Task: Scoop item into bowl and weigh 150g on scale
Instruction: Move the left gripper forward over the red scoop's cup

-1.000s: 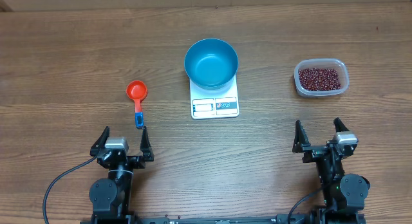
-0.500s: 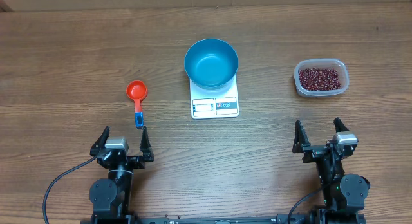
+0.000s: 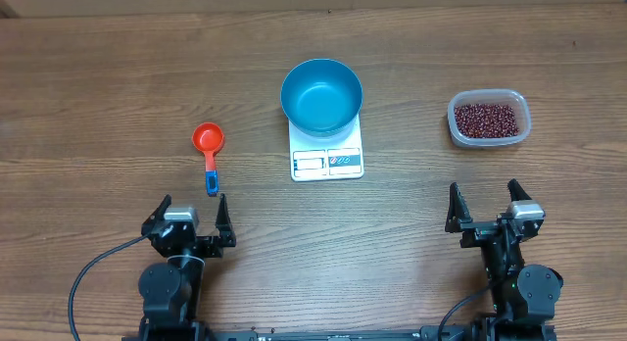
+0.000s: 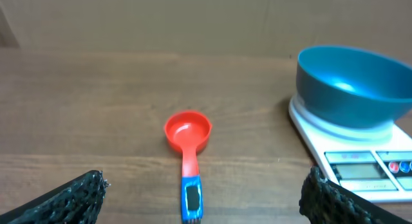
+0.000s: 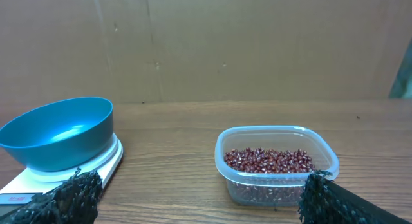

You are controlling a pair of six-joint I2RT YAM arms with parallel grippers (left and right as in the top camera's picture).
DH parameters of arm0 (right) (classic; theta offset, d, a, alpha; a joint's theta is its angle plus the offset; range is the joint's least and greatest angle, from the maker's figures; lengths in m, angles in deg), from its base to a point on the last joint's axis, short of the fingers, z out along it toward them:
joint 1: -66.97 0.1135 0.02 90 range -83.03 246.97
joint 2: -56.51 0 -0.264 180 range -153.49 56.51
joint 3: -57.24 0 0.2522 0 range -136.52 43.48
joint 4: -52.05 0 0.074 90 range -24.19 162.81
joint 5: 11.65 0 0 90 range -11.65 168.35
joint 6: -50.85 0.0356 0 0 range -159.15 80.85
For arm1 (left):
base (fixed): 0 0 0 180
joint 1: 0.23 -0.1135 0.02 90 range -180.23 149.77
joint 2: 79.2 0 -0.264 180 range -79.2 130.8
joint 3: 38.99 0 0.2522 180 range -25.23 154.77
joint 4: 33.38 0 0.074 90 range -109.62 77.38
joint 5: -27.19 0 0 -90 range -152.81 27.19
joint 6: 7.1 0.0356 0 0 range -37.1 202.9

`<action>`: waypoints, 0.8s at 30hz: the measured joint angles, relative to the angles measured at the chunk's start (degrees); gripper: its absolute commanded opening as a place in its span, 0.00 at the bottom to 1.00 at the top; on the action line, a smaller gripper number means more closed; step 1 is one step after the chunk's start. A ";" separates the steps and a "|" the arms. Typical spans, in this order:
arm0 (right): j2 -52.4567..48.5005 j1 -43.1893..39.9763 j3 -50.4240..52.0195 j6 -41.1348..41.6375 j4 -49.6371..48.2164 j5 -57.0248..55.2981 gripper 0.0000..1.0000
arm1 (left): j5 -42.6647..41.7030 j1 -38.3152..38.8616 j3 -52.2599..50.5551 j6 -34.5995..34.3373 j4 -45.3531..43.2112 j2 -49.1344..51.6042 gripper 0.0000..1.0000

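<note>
We show both pairs of jaws spread wide and empty, beans [image 3: 487, 118] heaped in the tub [image 3: 455, 110] at right, the bowl [image 3: 321, 94] seated on the scale [image 3: 327, 164] and the scoop [image 3: 209, 149] at left; a tilted scoop carried across could, we judge, spill beans or nudge the bowl off

The bowl [image 5: 58, 134] sits on the scale [image 5: 108, 163] at the left edge. Well apart to its right on the table [image 5: 174, 153], a clear tub [image 5: 273, 130] contains the beans [image 5: 267, 161]. The right gripper [image 5: 199, 199] is spread wide and empty, with its fingers [image 5: 71, 197] at both lower corners.
</note>
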 measured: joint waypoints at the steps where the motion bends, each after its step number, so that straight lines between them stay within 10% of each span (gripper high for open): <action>1: 0.02 0.00 0.00 0.00 0.00 0.00 1.00 | -0.02 0.00 0.37 0.00 0.52 0.68 1.00; 24: 0.02 0.00 0.00 -0.02 0.02 0.02 1.00 | -3.06 0.00 36.33 0.46 23.23 38.14 1.00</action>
